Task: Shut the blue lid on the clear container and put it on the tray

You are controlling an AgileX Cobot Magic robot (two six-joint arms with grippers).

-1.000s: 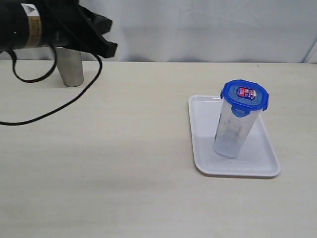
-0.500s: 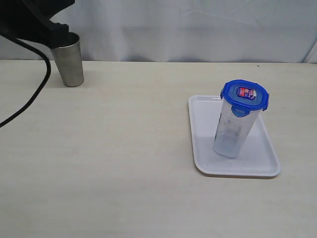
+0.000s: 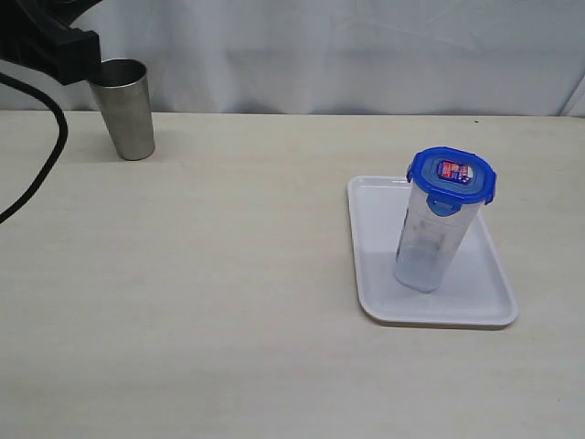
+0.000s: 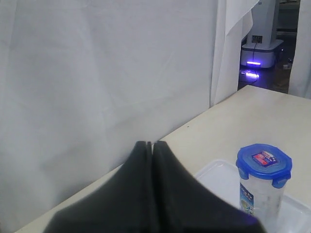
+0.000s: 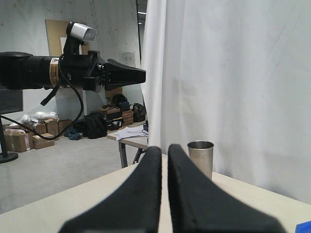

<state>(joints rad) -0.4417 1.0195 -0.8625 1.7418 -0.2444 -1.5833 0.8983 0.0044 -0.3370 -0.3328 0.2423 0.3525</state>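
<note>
The clear container (image 3: 428, 245) stands upright on the white tray (image 3: 379, 274), right of the table's middle. The blue lid (image 3: 452, 175) sits on its top, flaps down, sticker up. The left wrist view shows the same container (image 4: 260, 199), lid (image 4: 264, 162) and tray (image 4: 218, 177) at a distance. My left gripper (image 3: 84, 41) hangs shut and empty at the far upper left, well away from the tray; its fingers meet in the left wrist view (image 4: 149, 143). My right gripper (image 5: 164, 147) is shut on nothing and is outside the exterior view.
A shiny steel cup (image 3: 125, 108) stands at the back left of the table, just below the left gripper; the right wrist view shows this cup (image 5: 200, 158) too. A black cable (image 3: 41, 174) trails over the left edge. White curtain lines the back.
The left arm has drawn back to the left and upward, uncovering the steel cup. The container, lid and tray have not moved.
</note>
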